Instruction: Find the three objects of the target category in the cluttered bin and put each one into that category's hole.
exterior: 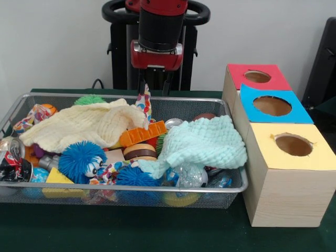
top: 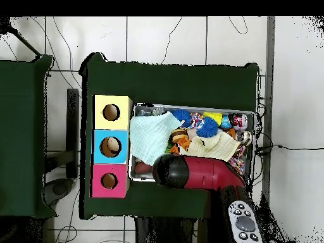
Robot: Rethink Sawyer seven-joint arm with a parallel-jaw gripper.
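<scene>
- Above the far rim of the wire bin (exterior: 233,190), my gripper (exterior: 152,86) is hanging with its tip dipping behind a patterned cloth (exterior: 144,102); I cannot tell whether it is open or closed on anything.
- Facing me from across the table, the front camera is showing the clutter in detail: a cream cloth (exterior: 84,123) draped over the left half, a mint knitted cloth (exterior: 202,143) over the right, an orange comb-like piece (exterior: 142,135) between them, a blue fuzzy ball with eyes (exterior: 81,160), and a crushed can (exterior: 13,157) at the left end.
- Looking straight down, the other camera is showing my red arm (top: 199,174) lying across the bin's near edge and hiding my gripper completely.
- That same overhead picture is showing the three-hole box: yellow hole (top: 111,112), blue hole (top: 111,146), pink hole (top: 109,181), in a row just beside the bin (top: 254,126).
- Which items belong to the target category, I cannot tell.
</scene>
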